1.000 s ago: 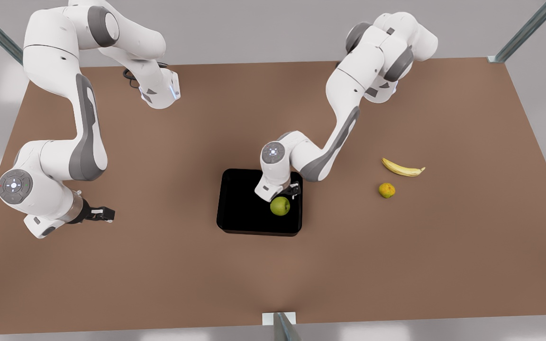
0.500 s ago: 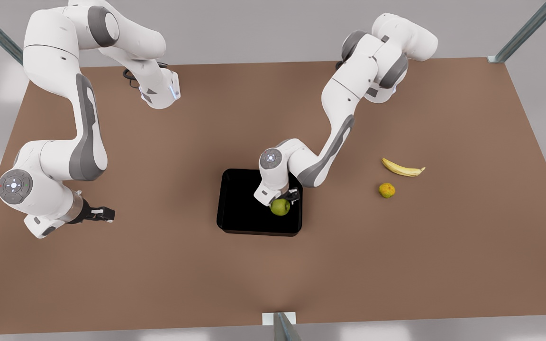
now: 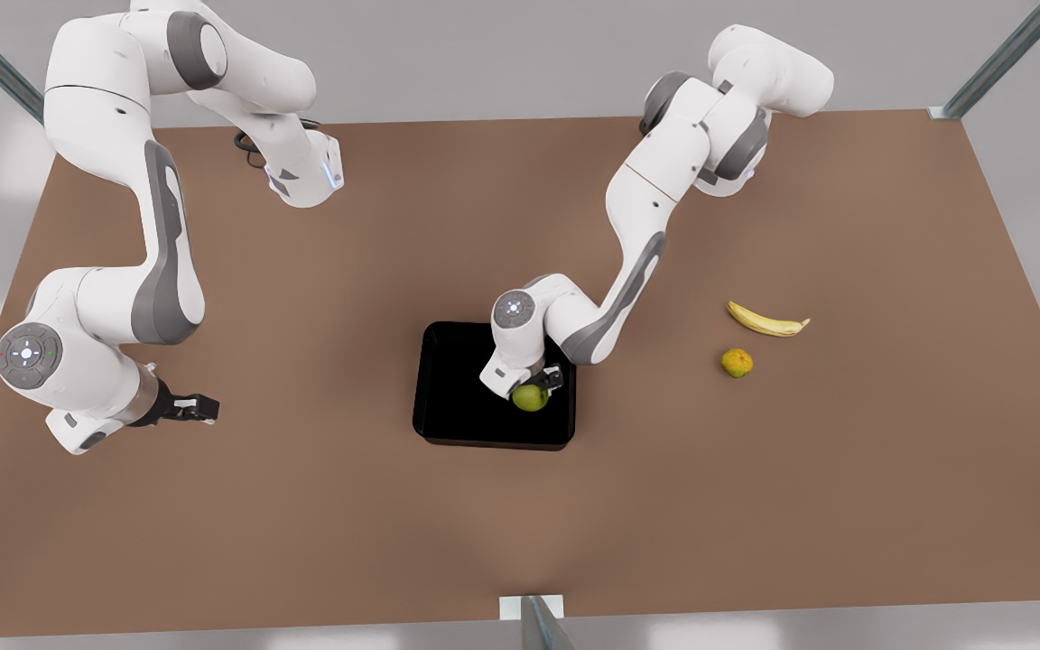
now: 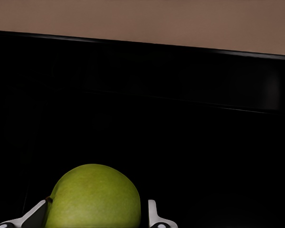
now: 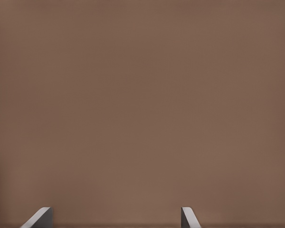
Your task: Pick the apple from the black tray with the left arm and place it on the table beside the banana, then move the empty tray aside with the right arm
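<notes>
The left gripper (image 3: 533,383) sat open around the smooth round yellow-green apple (image 3: 530,397) in the shiny black tray (image 3: 448,397). It should squeeze gently at the apple's middle. The right gripper (image 3: 199,408) waited open, well apart, over the flat brown table (image 3: 303,506).

Tray (image 3: 457,397) near centre of desk (image 3: 303,506), apple (image 3: 530,398) in its 3 o'clock half. Banana (image 3: 766,320) at 3 o'clock of tray, well apart; smaller fruit (image 3: 737,363) just beside banana, at its 7 o'clock.
</notes>
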### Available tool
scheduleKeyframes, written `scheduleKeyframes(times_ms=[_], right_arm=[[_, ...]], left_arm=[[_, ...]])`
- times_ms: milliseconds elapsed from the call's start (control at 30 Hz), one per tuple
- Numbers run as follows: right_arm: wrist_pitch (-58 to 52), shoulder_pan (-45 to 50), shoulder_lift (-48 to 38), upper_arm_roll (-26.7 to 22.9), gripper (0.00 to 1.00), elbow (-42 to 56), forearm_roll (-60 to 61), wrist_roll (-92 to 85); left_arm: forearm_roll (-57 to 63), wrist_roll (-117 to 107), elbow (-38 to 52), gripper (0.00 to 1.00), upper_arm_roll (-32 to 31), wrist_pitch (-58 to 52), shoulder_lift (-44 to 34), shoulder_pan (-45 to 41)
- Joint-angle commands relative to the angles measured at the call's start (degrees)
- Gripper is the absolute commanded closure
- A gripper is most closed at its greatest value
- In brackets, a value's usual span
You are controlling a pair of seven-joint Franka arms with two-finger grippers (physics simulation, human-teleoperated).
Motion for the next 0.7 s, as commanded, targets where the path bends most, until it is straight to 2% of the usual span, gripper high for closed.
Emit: scheduleKeyframes(times_ms=[0, 33, 67, 100, 233, 467, 500, 567, 667], right_arm=[[-0.02, 0.00, -0.07, -0.06, 0.00, 0.03, 0.05, -0.05], [-0.02, 0.00, -0.07, 0.02, 0.00, 0.03, 0.05, -0.05], [-0.02, 0.00, -0.07, -0.06, 0.00, 0.03, 0.05, -0.05], [-0.02, 0.00, -0.07, 0.02, 0.00, 0.03, 0.05, -0.05], [-0.02, 0.00, -0.07, 0.02, 0.00, 0.03, 0.05, -0.05], [-0.20, 0.00, -0.16, -0.24, 0.00, 0.03, 0.05, -0.05], [-2.91, 0.00, -0.42, -0.59, 0.00, 0.03, -0.30, -0.13], [-18.20, 0.00, -0.77, -0.24, 0.00, 8.99, -0.22, -0.22], [-25.06, 0.18, -4.90, 0.73, 0.00, 8.99, 1.98, -0.57]], left_arm=[[0.11, -1.70, 0.01, 0.00, 0.00, 0.70, -0.06, -0.02], [0.11, -1.96, 0.01, 0.00, 0.00, 0.61, -0.06, -0.02], [0.20, -2.05, 0.01, 0.05, 0.00, 0.52, -0.06, -0.11], [0.20, -2.05, 0.01, 0.21, 0.00, 0.52, -0.06, -0.11], [1.43, -1.88, 0.01, 0.18, 0.00, -0.27, -0.58, -0.19], [0.03, 3.48, 0.27, 0.18, -1.41, -19.43, -7.79, 0.07], [-1.73, 5.77, 0.27, 0.18, -1.32, -21.88, -9.37, 0.68], [-4.20, 12.44, 0.27, 0.18, -1.32, -28.48, -14.03, 3.23], [-4.81, 25.71, 0.27, 0.18, -0.97, -32.96, -16.49, 9.91]])
